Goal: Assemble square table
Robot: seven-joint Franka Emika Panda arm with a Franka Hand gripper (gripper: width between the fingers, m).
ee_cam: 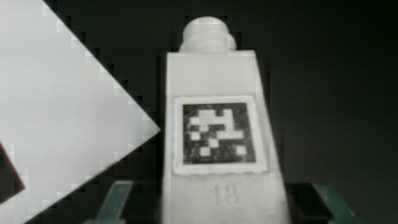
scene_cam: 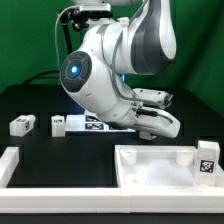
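Note:
The square table slab [scene_cam: 160, 168] lies at the front on the exterior view's right, with one tagged leg block [scene_cam: 207, 158] standing at its right corner. Two more leg blocks [scene_cam: 22, 125] [scene_cam: 57, 124] lie on the black table at the left. My gripper [scene_cam: 160, 122] hangs low behind the slab. In the wrist view another white leg block [ee_cam: 219, 125], with a tag and a rounded peg end, lies between my gripper's [ee_cam: 219, 202] fingers [ee_cam: 121, 200]. The jaws are closed on the leg.
The marker board [scene_cam: 88, 124] lies behind the arm; a flat white sheet [ee_cam: 63, 90] beside the leg in the wrist view is probably the same board. A long white rail [scene_cam: 20, 165] with a side bar running back flat along the table runs along the front left.

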